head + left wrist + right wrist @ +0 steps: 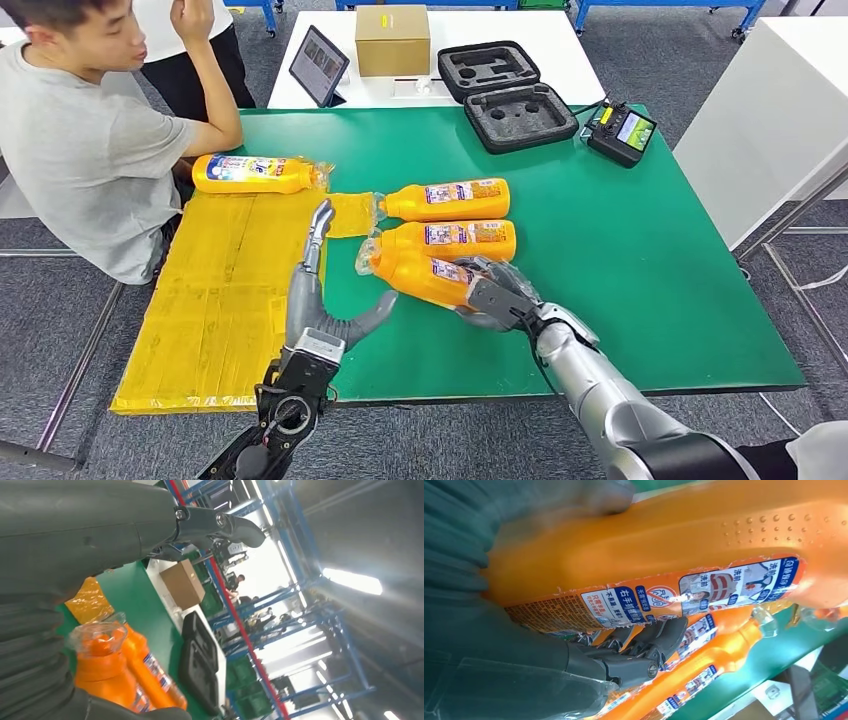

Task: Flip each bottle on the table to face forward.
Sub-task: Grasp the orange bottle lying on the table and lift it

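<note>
Bottles lie on their sides on the green worktop (640, 250), long axes across it, caps toward the robot's left. The right hand (497, 292) grips the nearest bottle (420, 272), slightly tilted, beside two others (446, 199) (455, 238). A fourth bottle (252, 173) rests on yellow sheeting (215, 300). The left hand (322, 300) hovers, fingers (318, 228) spread. An open black case (505, 92) holds only foam.

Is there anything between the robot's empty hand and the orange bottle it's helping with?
Nothing visible. The left hand hovers open beside the cap end of the nearest orange bottle, with bare green table between them. The right hand already holds that bottle's base, and two more orange bottles lie just behind it.
</note>
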Robot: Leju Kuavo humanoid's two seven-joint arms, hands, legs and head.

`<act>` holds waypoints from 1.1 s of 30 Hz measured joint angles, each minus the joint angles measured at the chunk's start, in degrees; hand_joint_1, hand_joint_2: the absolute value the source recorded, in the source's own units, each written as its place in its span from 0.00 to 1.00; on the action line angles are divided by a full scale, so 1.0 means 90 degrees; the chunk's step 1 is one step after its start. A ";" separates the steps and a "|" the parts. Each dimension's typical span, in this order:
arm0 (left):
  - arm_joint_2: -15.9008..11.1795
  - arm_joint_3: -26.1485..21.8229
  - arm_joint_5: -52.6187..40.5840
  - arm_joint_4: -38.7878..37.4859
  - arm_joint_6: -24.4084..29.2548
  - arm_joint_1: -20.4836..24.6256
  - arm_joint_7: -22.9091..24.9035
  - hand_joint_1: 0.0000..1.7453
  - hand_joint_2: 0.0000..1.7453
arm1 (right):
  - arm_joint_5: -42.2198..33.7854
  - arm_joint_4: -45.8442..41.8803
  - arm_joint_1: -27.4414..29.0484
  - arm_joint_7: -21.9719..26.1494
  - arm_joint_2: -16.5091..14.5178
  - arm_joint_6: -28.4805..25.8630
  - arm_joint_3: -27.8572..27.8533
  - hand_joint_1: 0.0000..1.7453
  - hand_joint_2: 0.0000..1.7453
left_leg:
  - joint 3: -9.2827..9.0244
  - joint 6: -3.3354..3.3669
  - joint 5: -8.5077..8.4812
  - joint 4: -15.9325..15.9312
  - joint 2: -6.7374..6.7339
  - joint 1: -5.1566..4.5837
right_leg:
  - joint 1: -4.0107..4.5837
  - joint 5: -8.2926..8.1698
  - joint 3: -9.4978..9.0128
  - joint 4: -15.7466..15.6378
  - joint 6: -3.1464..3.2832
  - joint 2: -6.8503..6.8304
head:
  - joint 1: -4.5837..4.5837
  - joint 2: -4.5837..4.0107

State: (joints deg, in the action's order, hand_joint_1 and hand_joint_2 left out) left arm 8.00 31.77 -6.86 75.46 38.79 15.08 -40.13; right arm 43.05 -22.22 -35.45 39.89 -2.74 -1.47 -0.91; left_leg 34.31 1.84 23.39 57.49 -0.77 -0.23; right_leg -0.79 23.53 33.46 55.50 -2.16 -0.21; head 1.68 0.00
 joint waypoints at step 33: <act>0.0729 -0.0753 0.2455 -0.1493 -0.1070 -0.0492 0.0004 0.00 1.00 | -0.3560 -0.3097 0.1891 0.0029 -0.0120 -0.0651 0.1512 1.00 1.00 | 0.0119 0.0003 -0.0006 0.0002 0.0014 -0.0002 | -0.0004 0.0000 0.0102 0.0002 -0.0002 -0.0017 | 0.0001 0.0000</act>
State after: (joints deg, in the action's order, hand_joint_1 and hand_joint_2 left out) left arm 14.56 25.00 15.23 62.02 29.16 10.65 -40.10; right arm 11.01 -50.09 -18.43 40.15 -3.82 -7.33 12.70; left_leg 35.38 1.86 23.34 57.51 -0.64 -0.25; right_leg -0.82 23.53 34.37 55.52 -2.18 -0.36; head 1.69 0.00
